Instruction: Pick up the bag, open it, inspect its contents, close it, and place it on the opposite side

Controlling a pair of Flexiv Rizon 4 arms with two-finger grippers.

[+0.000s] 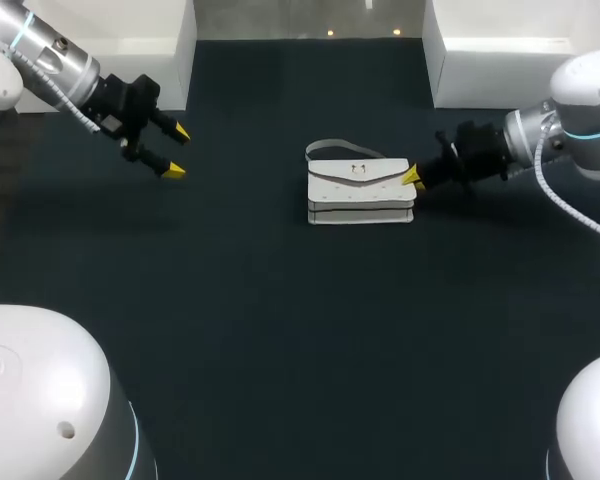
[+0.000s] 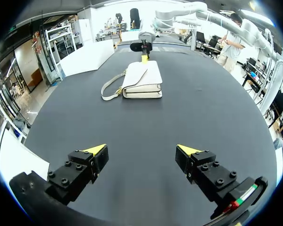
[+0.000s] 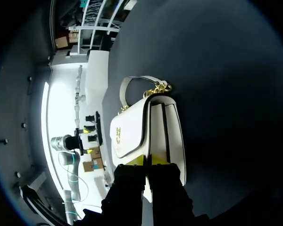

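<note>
Right hand (image 1: 414,180), one: we logged it level at the bag's (image 1: 360,190) right end, touching; gripping it. Left hand (image 1: 178,151), one: released, hovering well apart. Bag, one: lay mid-surface (image 1: 280,350).

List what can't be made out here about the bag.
- Contents of the bag: the shut flap covers them in every view.
- The bag's underside: against the table.
</note>
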